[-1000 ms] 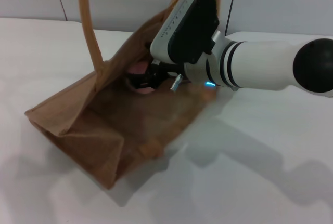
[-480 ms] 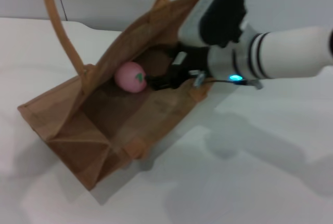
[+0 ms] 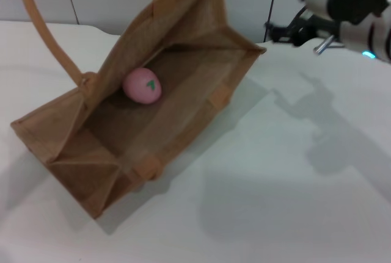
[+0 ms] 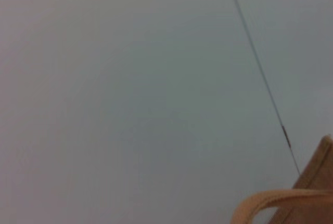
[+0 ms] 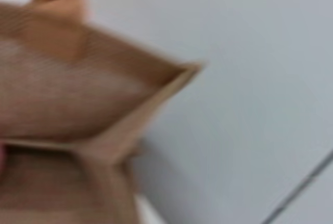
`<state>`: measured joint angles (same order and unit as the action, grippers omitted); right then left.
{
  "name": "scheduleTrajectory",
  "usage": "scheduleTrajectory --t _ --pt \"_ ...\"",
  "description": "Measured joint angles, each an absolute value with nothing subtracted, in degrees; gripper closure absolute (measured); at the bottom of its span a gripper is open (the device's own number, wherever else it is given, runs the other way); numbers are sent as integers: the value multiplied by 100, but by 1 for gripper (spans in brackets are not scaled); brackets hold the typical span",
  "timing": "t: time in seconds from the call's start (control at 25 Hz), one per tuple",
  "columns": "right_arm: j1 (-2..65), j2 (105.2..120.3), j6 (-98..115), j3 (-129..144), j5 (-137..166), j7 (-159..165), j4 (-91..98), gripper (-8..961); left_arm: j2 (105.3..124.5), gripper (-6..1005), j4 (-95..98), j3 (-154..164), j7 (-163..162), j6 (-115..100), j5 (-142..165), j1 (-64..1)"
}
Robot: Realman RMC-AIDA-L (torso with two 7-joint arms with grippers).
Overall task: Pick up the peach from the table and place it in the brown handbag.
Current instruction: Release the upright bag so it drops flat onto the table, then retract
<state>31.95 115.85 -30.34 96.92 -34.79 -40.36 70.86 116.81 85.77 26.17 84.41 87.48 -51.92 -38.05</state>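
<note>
One peach (image 3: 142,85) bagged, right gripper (image 3: 287,31) withdrawn.

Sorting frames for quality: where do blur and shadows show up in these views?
Head view: fairly sharp on the peach inside the brown handbag, the right gripper slightly smeared, with soft arm shadows on the table. Right wrist view: the bag's rim is heavily blurred. Left wrist view: soft, mostly plain wall, only a handle and a corner of the bag showing.

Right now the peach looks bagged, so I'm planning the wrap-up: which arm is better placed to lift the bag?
Left. Its pincer already holds the bag's handle; the left arm isn't seen in the head view.
</note>
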Motion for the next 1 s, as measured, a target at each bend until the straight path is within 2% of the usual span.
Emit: scheduleTrajectory --t 0.64,0.88,0.92,1.0 --pt "2902 11599 -1210 9829 -3419 -3465 6754 92 11690 820 7230 2375 8958 8034 -5959 -3658" --pt "2902 11602 -1003 9828 -3414 -3288 6631 176 11685 799 6620 2234 9388 7981 -6426 -3674" --pt "2919 11602 -1009 9829 -3413 -3287 6619 372 11684 795 6563 2252 9412 7986 -6438 -3700" --pt "2930 11602 -1013 9833 -3412 -3283 6609 383 11688 788 6476 2288 9437 8034 -6443 -3746"
